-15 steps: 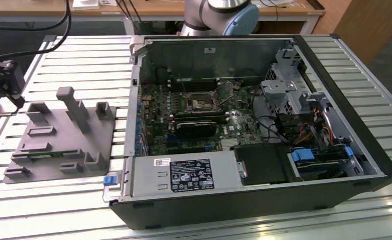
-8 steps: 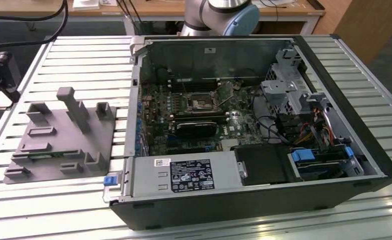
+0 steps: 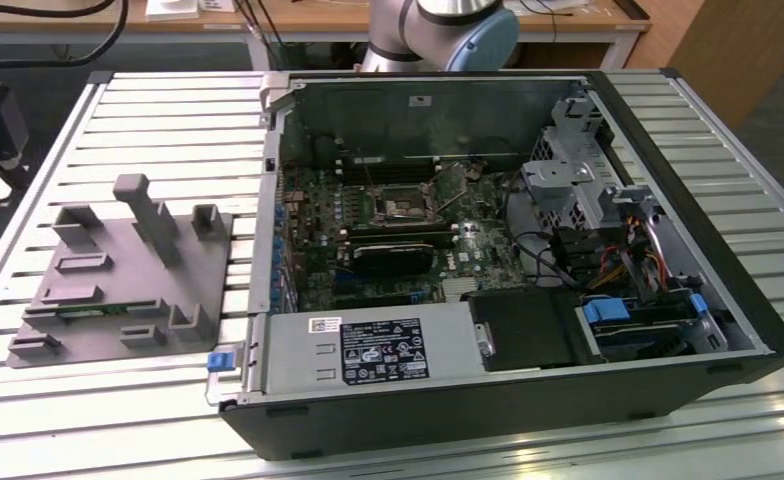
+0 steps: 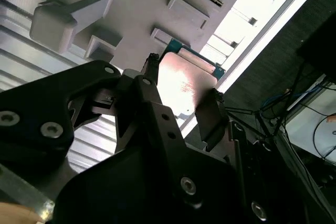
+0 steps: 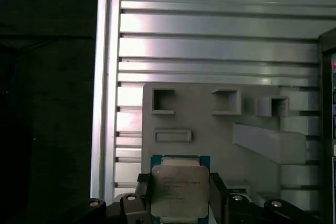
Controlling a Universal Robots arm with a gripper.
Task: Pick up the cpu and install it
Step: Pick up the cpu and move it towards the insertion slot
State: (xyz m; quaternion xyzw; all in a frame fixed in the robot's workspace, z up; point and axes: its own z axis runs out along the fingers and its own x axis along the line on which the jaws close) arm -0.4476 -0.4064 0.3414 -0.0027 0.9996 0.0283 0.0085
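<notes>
The gripper [image 5: 179, 196] is clamped on the cpu [image 5: 179, 186], and in both wrist views its two black fingers [image 4: 210, 115] press on opposite edges of the silvery chip. The grey plastic tray [image 5: 210, 129] is behind the chip, but I cannot tell if they touch. At the exterior view's left this tray lies on the slatted metal table [image 3: 165, 130], just beside the open computer case [image 3: 659, 300], and the dark socket [image 3: 403, 205] sits near the middle of the frame.
</notes>
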